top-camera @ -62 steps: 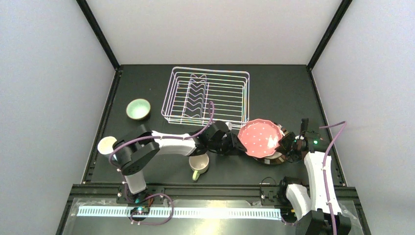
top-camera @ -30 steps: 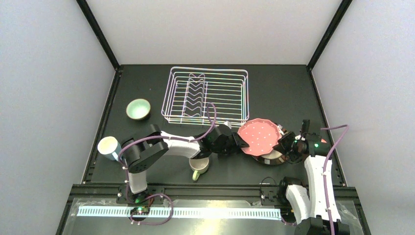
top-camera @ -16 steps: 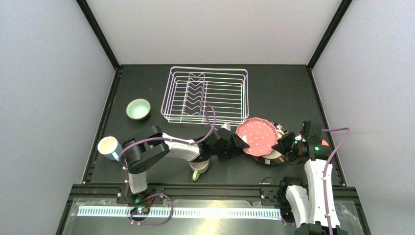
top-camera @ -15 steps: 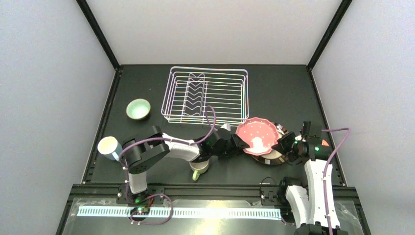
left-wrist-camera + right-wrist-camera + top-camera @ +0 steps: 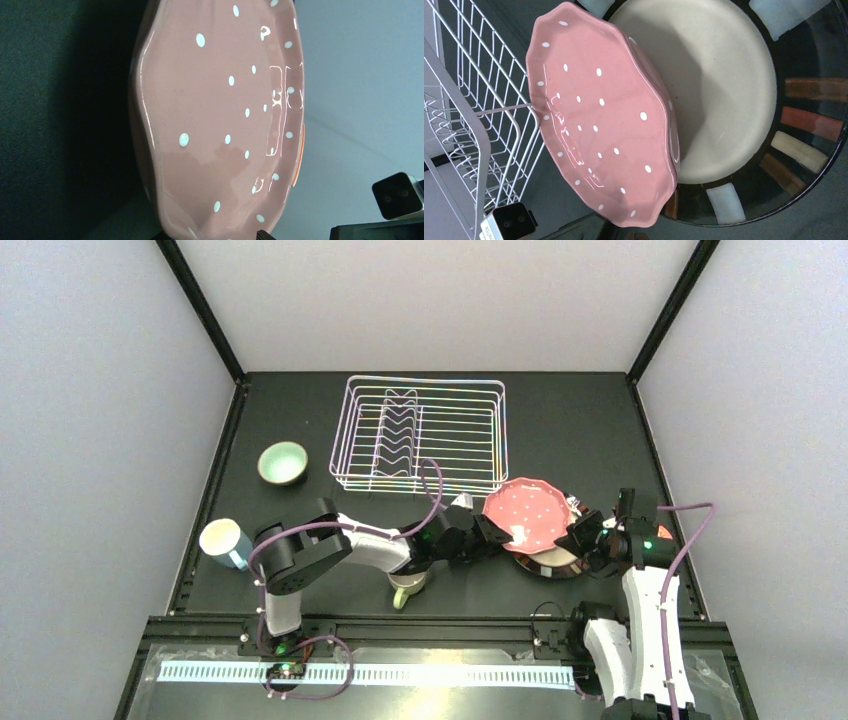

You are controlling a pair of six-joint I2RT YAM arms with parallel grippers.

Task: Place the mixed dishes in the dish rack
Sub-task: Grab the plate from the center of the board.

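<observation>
We are clamping the pink dotted plate (image 5: pixel 530 512) by its nine-o'clock rim in our left gripper (image 5: pixel 488 532), tilting it off the dark-rimmed plate (image 5: pixel 804 100), likely to slot it upright into the dish rack (image 5: pixel 430 380) at eleven o'clock. We cannot tell how far open our right gripper (image 5: pixel 590 538) is.

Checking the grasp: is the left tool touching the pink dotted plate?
Touching. The left wrist view shows the pink dotted plate, its bottom rim pinched between the fingertips of the left tool.

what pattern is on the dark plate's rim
Dark plate: coloured blocks on black rim, cream centre; right wrist view.
</observation>
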